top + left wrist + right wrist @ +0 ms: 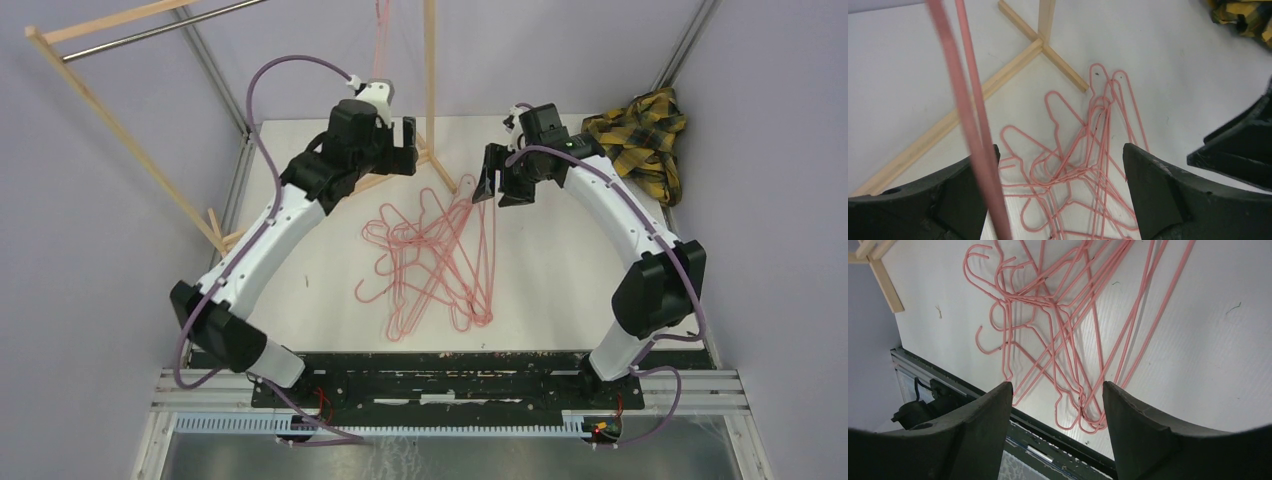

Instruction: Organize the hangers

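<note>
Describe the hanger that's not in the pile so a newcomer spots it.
Find the wooden rack at the table's far edge. Just left of its upright post, above the left gripper, one pink hanger dangles, its top out of frame. The other hangers lie tangled flat on the table.

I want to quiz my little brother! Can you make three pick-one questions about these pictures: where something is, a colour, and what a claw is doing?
1. Where is the plaid cloth? A far right corner; B near edge; C far left corner.
2. What colour are the hangers? A blue; B pink; C green.
3. The right gripper is: A shut on a hanger; B holding cloth; C open and empty.
Answers: 1A, it sits bunched at the back right; 2B, every wire is pink; 3C, fingers apart, nothing between.
</note>
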You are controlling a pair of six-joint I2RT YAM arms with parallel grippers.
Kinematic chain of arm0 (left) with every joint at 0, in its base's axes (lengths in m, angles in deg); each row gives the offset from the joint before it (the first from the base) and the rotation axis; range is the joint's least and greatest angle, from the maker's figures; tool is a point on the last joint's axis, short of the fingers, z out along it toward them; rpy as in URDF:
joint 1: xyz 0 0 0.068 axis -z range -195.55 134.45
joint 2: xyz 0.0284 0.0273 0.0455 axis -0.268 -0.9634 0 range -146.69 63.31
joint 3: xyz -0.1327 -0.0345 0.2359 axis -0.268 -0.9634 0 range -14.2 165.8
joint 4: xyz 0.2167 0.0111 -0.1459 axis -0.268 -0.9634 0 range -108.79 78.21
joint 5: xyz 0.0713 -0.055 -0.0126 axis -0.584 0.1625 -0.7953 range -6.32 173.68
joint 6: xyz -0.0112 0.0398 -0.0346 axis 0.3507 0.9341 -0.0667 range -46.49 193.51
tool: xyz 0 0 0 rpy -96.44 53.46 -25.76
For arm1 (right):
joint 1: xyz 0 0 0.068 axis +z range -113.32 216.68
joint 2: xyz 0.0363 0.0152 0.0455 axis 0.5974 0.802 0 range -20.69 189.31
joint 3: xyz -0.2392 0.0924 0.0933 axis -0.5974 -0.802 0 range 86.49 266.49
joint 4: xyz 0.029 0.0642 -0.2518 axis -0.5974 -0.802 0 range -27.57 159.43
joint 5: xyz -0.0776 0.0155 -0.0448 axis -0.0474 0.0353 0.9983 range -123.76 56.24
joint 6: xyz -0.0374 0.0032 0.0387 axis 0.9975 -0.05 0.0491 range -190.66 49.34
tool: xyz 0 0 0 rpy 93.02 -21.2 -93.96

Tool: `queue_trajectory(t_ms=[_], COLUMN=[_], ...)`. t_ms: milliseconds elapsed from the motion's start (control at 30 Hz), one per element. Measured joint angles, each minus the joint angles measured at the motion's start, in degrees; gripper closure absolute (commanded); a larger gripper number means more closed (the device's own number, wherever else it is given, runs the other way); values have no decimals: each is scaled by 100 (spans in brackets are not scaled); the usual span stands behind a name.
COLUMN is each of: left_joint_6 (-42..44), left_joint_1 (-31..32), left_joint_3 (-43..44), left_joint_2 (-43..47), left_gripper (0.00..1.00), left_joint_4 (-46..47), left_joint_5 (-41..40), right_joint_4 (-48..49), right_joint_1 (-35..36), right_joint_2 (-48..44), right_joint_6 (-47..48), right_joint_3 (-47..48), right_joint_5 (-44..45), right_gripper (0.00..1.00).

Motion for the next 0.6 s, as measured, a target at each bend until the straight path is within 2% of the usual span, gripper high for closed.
queue_trajectory(t_ms=[267, 467, 600], left_joint_6=[2, 2, 0], left_joint_1=[-2, -66, -450], left_joint_3=[-1506, -2090, -2365], left_joint_2=[1729, 2433, 2780], left_gripper=[1, 1, 1], left_joint_4=[332, 286, 151], left_joint_5=[238, 203, 256], right_joint_4=[85, 243, 422], right_joint_1=[713, 1139, 1130], right_joint_2=[522, 1091, 1255], right_joint_6=[173, 151, 98], right_joint_3=[24, 31, 31], right_joint_5=[177, 256, 302], right_gripper=[29, 31, 34])
